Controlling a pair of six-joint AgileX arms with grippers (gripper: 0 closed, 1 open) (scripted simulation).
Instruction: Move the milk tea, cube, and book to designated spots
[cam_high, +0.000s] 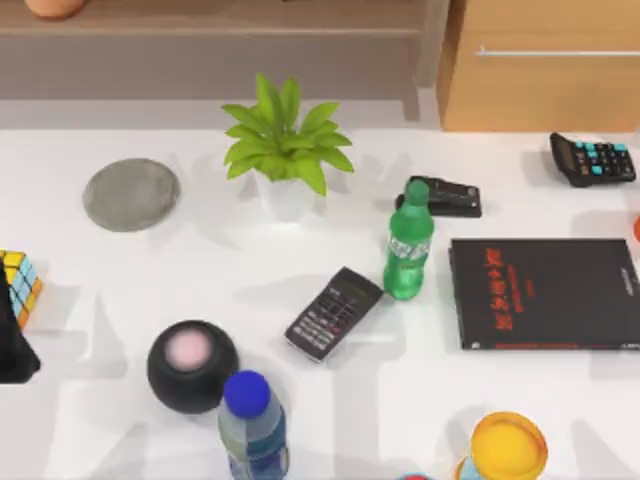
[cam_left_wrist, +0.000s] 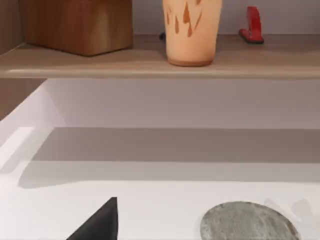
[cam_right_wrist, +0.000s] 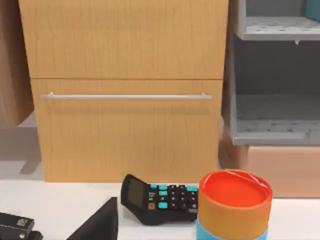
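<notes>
The cube, yellow, blue and orange on a black grid, sits at the table's far left edge. My left gripper is the black shape touching or overlapping the cube's near side; one dark finger shows in the left wrist view. The milk tea, an orange-tan cup with dark marks, stands on the wooden shelf behind the table, and its base shows in the top view. A light-blue sliver lies on the grey rack's upper tier; I cannot tell whether it is the book. One finger of my right arm points toward the calculator.
A grey round mat lies back left. Also on the table are a potted plant, green bottle, remote, black speaker, blue-capped bottle, thin black book, calculator and yellow-capped container. A wooden drawer cabinet stands behind.
</notes>
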